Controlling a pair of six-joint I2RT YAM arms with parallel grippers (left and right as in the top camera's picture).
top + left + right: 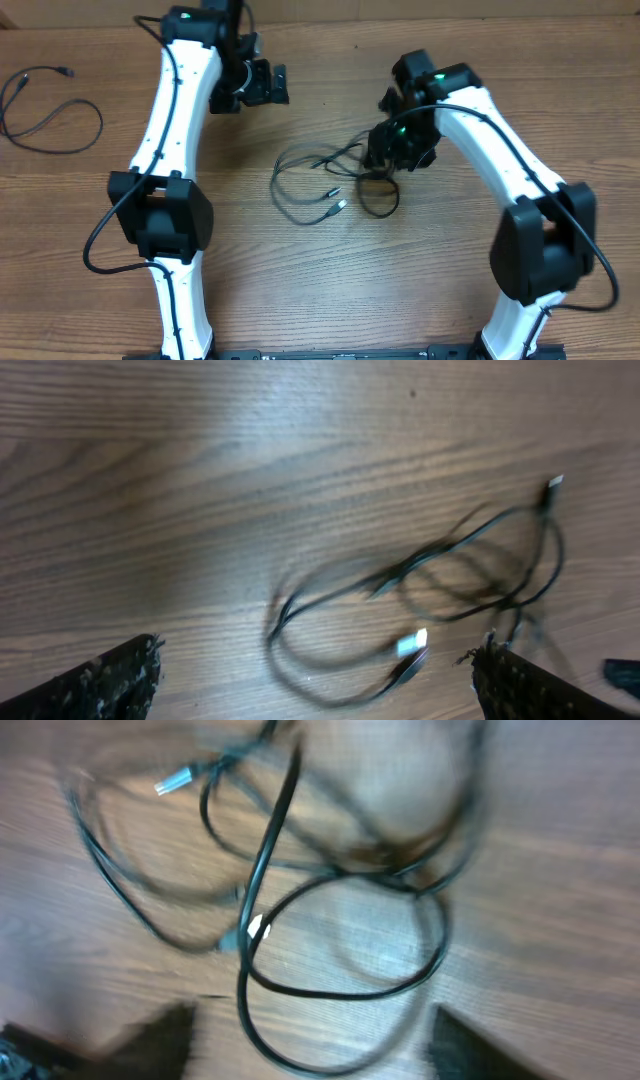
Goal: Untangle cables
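A tangle of thin black cables with small silver plugs lies in loose loops on the wooden table. It also shows in the left wrist view and, blurred, in the right wrist view. My right gripper hangs over the tangle's right end; its fingers are open with nothing between them. My left gripper is behind and left of the tangle, clear of it; its fingers are spread wide and empty. A separate black cable lies alone at the far left.
The wooden table runs across the whole view. Both arm bases stand at the front edge, left and right. Thick black arm cables hang beside each arm.
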